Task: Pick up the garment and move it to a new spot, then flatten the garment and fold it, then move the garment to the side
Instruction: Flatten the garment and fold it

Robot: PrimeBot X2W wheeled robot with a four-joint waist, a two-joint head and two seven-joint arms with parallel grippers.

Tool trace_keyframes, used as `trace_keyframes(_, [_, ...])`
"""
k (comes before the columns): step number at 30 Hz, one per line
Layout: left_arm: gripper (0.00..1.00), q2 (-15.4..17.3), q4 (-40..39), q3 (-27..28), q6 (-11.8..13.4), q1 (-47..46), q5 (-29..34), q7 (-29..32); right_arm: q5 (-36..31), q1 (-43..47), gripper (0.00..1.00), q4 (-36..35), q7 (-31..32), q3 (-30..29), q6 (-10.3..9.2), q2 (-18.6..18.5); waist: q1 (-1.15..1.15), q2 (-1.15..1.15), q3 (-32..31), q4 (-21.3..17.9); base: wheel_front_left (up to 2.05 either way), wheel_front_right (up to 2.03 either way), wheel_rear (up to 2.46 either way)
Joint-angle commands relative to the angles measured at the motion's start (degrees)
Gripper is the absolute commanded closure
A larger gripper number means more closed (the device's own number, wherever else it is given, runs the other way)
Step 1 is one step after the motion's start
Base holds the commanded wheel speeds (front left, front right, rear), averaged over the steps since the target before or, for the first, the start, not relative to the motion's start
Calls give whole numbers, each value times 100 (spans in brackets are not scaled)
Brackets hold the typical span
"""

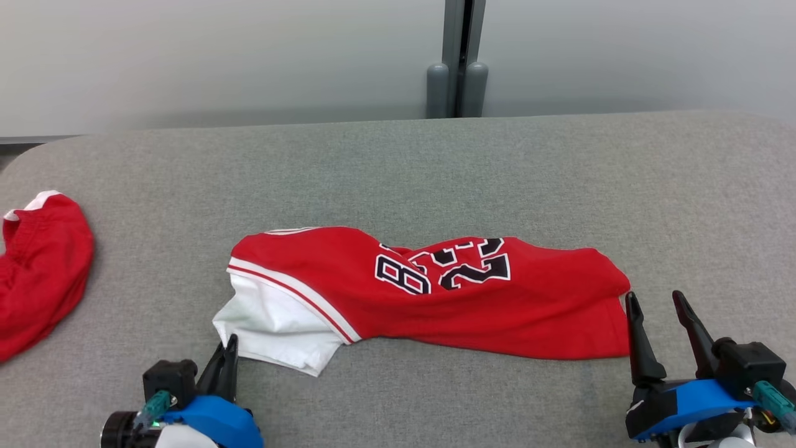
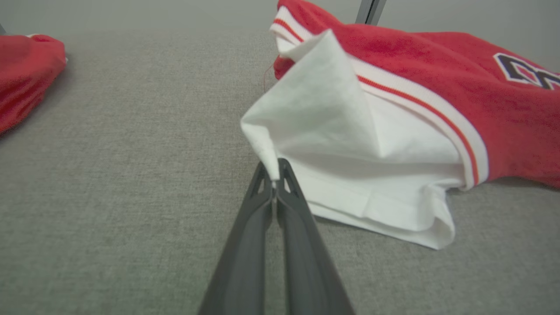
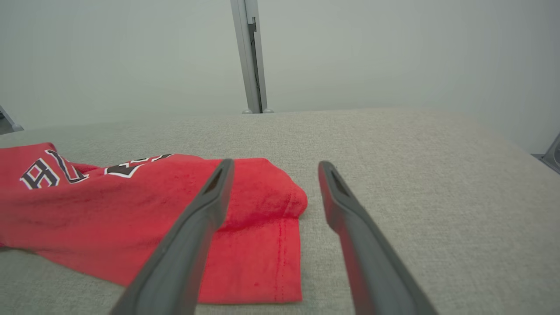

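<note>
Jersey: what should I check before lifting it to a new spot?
1. The left hand shut on the jersey at its white sleeve: ok.
2. That grip deep enough to hold: cannot tell; only a thin edge is pinched.
3. The right hand gripping the hem: not ok; open, nothing held.
4. The other garment apart from the jersey: ok.
5. Bare table beyond for a new spot: ok.

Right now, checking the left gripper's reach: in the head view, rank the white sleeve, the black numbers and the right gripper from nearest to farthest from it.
From the left gripper:
1. white sleeve, pinched in its tips, at the jersey's left end.
2. black numbers, mid-jersey.
3. right gripper, open, beyond the jersey's right end.
</note>
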Motion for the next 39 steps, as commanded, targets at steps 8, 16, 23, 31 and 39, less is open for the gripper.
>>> trace_keyframes(8, [100, 193, -1478, 50, 486, 1182, -110, 283, 46, 168, 0, -18, 7, -120, 1, -8, 0, 0, -101, 248, 0, 0, 0])
trace_keyframes(16, [100, 406, -2746, 203, 1051, 2277, -329, 809, 42, 164, 0, -14, -6, -235, 1, -7, 0, 0, -64, 400, 0, 0, 0])
trace_keyframes(23, [0, 432, -3146, 276, 1200, 2445, -359, 810, 21, 105, 0, 29, 17, -197, 1, -7, 0, 0, -76, 399, 0, 0, 0])
trace_keyframes(31, [0, 414, -3321, 432, 1286, 2156, -101, 194, -48, 129, 0, -25, 37, -184, 2, -8, 0, 0, -227, 221, 0, 0, 0])
trace_keyframes(39, [0, 380, -3336, 598, 1162, 1664, 202, 0, -82, 221, 0, -164, 102, -70, 1, -7, 0, 0, -430, -42, 0, 0, 0])
